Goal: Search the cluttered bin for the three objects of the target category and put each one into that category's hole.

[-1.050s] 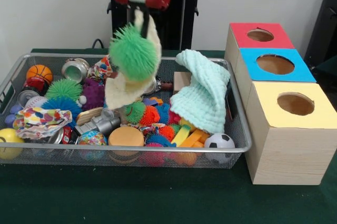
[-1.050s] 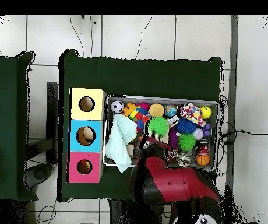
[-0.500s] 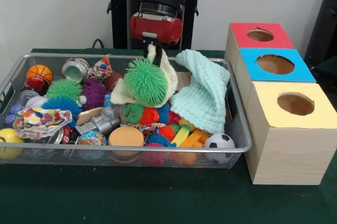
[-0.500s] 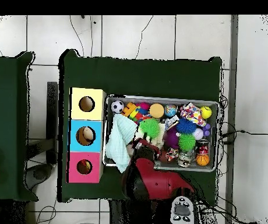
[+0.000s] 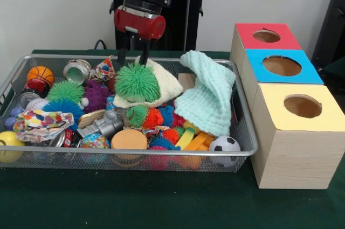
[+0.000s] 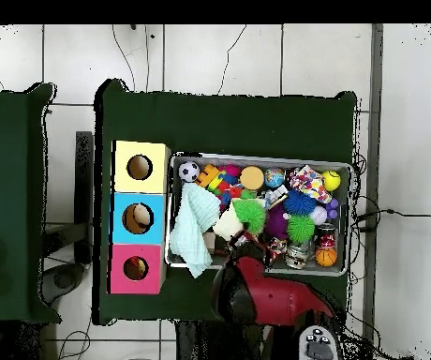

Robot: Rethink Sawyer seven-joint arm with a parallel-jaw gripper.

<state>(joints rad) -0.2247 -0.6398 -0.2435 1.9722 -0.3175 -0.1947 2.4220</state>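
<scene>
My gripper [image 5: 133, 52] hangs over the back of the wire bin [image 5: 135, 153], open, with its two black fingers spread and nothing between them. Just below it a cream cloth [image 5: 164, 84] lies on the clutter, and a green spiky ball [image 5: 137, 82] rests on that cloth. A mint knitted cloth [image 5: 208, 94] drapes over the bin's right end. From above, the cream cloth [image 6: 227, 223] and green ball [image 6: 250, 214] lie beside the mint cloth [image 6: 194, 239], with the red arm [image 6: 261, 292] below them. The red [image 5: 267, 36], blue [image 5: 282, 66] and yellow [image 5: 302, 106] hole boxes stand right of the bin.
The bin holds several spiky balls, a patterned cloth [image 5: 39, 121], a basketball [image 5: 40, 74], a soccer ball [image 5: 224, 144], a round wooden disc [image 5: 129, 139], tins and blocks. In the overhead view something pale sits in the blue box's hole [image 6: 140, 217].
The cream cloth and green spiky ball, held high a second ago, have come down onto the clutter. The gripper has let go of the cloth and shifted left above it.
</scene>
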